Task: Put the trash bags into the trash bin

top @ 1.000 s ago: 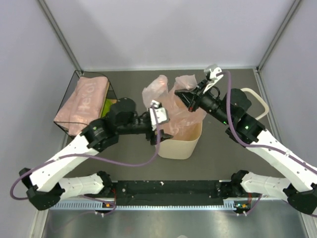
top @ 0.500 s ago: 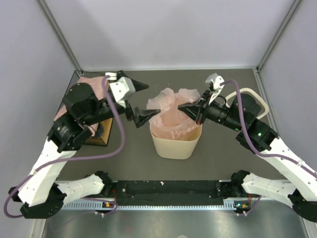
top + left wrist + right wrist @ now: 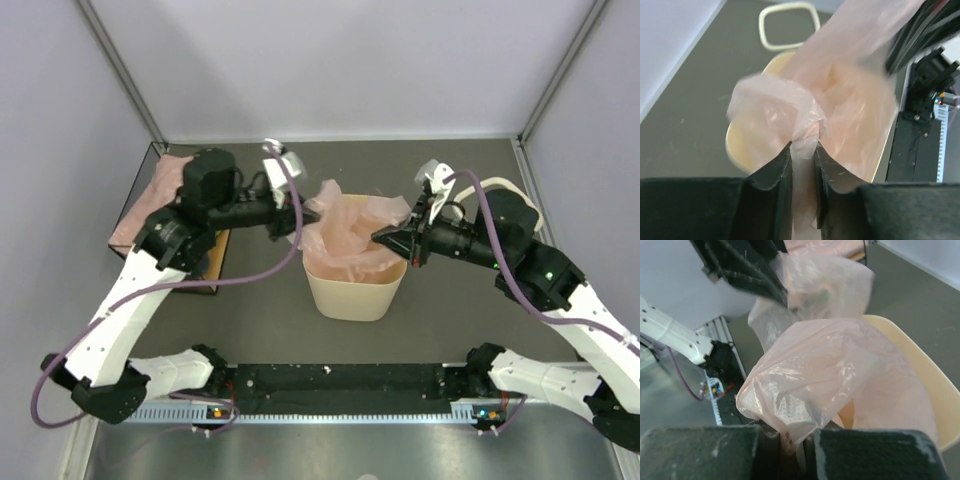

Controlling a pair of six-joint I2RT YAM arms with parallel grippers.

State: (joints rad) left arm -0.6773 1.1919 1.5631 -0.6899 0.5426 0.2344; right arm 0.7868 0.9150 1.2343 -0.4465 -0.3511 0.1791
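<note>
Film of one pale pink trash bag (image 3: 350, 232) billows over the mouth of the cream trash bin (image 3: 355, 292), part sagging inside, part bunched above the rim. The left gripper (image 3: 291, 222) nips a gathered fold at the bin's left side, jaws pressed onto the plastic. The right gripper (image 3: 388, 239) pinches the opposite edge the same way. Holding both sides likely keeps the floppy bag spread for seating. Farther left, folded pink bags (image 3: 168, 168) lie in the wire-framed box (image 3: 213, 262).
</note>
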